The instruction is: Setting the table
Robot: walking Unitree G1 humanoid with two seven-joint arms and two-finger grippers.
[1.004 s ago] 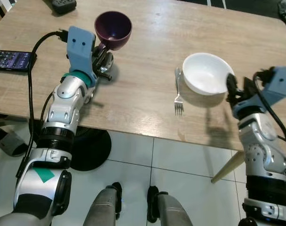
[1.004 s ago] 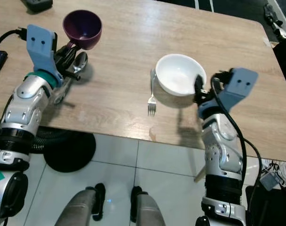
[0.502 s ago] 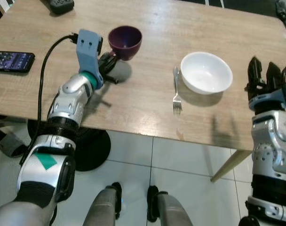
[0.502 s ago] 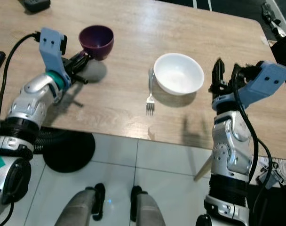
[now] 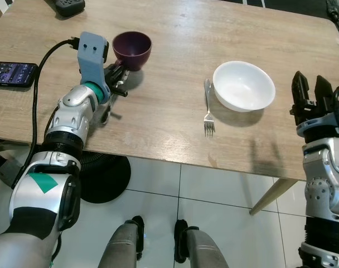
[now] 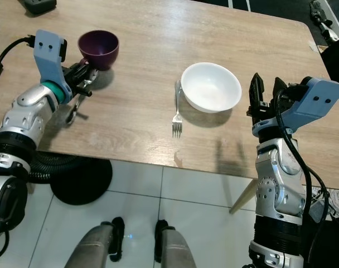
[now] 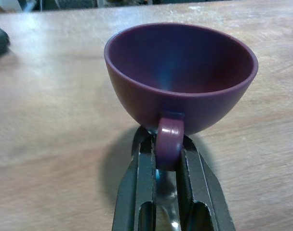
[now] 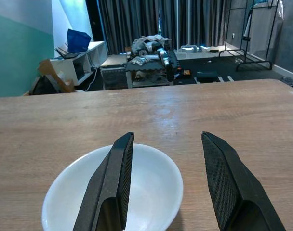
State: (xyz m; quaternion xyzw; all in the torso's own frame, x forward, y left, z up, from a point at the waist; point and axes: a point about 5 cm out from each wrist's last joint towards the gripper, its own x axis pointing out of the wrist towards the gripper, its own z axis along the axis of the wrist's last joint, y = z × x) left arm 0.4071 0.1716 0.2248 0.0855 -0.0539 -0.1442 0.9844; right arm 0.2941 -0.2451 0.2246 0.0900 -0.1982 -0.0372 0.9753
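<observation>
Purple cup (image 5: 132, 49) on the wooden table (image 5: 175, 117), out toward the far left part of the top, mouth up, handle turned back toward the robot. Pinched by that handle: left gripper (image 7: 168, 166) clamped around the little loop, one black finger on each side, low over the wood. Sensible hold, by the look of it, since the handle gives a firm purchase and keeps the bowl of the cup level. Whether the base is resting on the wood or just above it, hard to say from these angles. Something shiny and metallic lying under the left fingers, possibly a spoon, too hidden to call.

Over to the middle-right: white bowl (image 5: 243, 85) sitting upright, with a fork (image 5: 209, 114) just beside it on its left, tines toward the near edge. Reads as one place setting already laid.

Right gripper (image 5: 311, 95) near the bowl's right side, apart from it, fingers spread wide with nothing between them, aimed past the bowl toward the far side of the table.

Further out: a phone (image 5: 13, 71) near the left edge, a dark remote-like object (image 5: 69, 6) at the far corner. Likely step in hand: bringing the cup into its spot by the setting.
</observation>
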